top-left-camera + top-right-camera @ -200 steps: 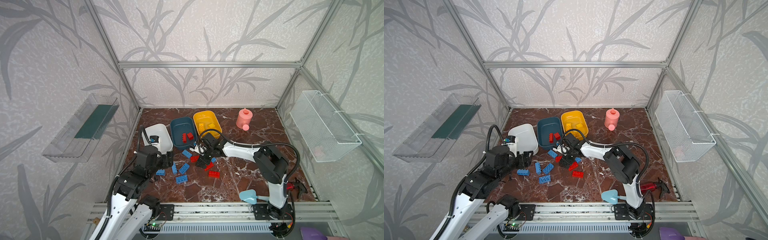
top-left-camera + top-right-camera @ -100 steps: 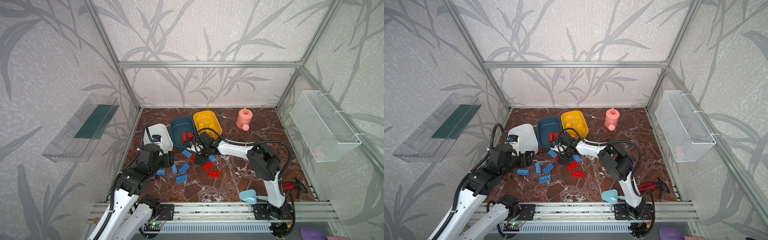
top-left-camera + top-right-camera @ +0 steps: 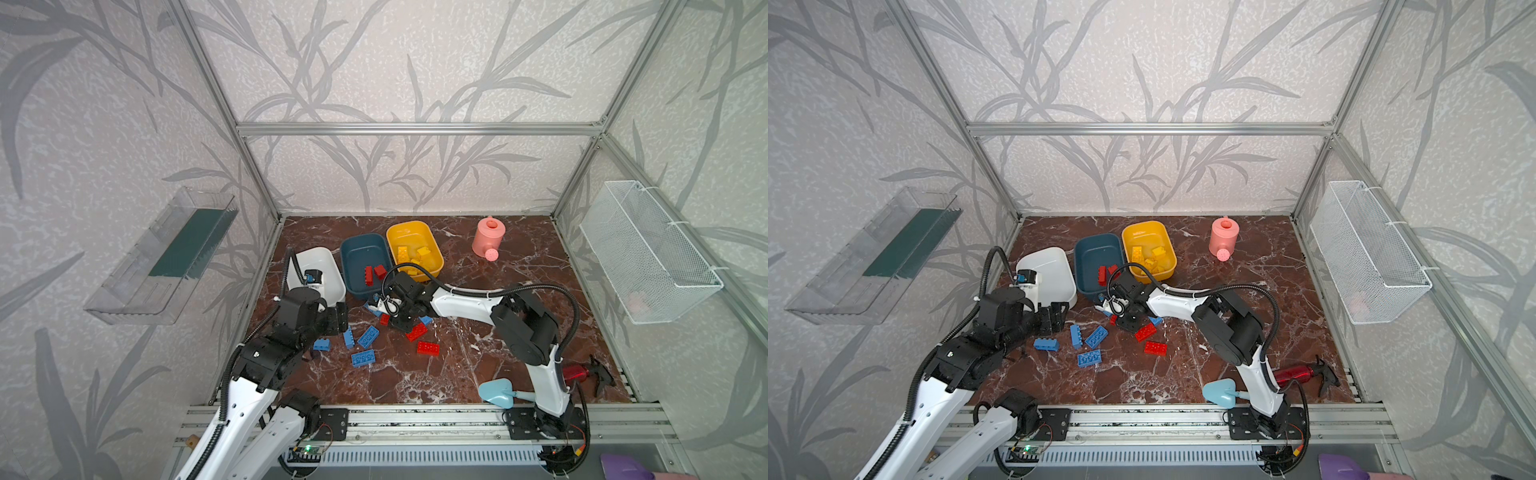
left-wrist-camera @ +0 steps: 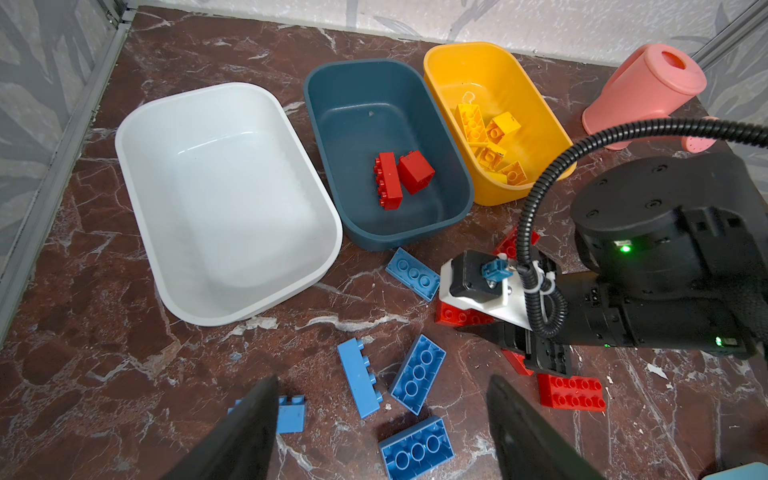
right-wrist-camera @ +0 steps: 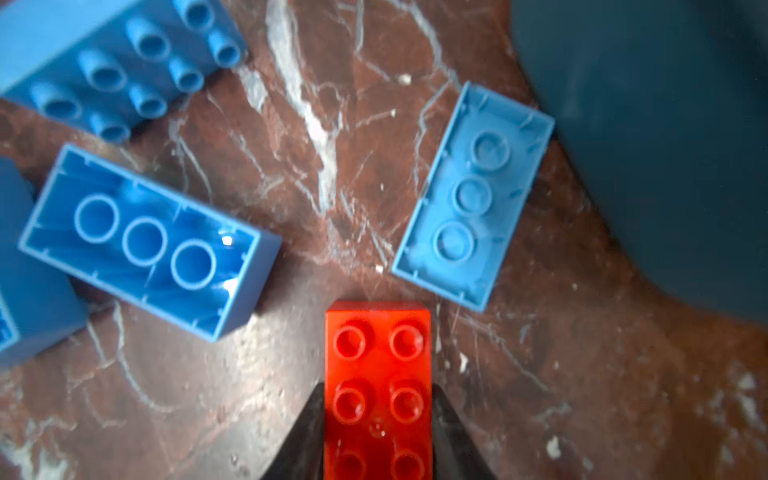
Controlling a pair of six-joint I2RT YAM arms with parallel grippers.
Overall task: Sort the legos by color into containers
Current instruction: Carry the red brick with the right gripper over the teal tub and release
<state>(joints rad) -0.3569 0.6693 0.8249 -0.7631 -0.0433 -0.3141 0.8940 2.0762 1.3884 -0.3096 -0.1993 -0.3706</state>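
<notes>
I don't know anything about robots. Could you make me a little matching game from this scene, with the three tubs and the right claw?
Things:
1. white tub
2. teal tub
3. yellow tub
4. right gripper

States:
A. holds yellow bricks
B. closed on a red brick
C. holds no bricks
D. holds two red bricks

Pairs: 1-C, 2-D, 3-A, 4-B

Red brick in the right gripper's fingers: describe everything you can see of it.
In the right wrist view the red brick is glossy plastic, studs up, two studs wide; three rows show before the frame cuts it off. The right gripper presses its dark fingers against the two long sides. It lies apart from an upturned blue brick and a paler blue brick. It still rests on the marble table, not lifted.
</notes>
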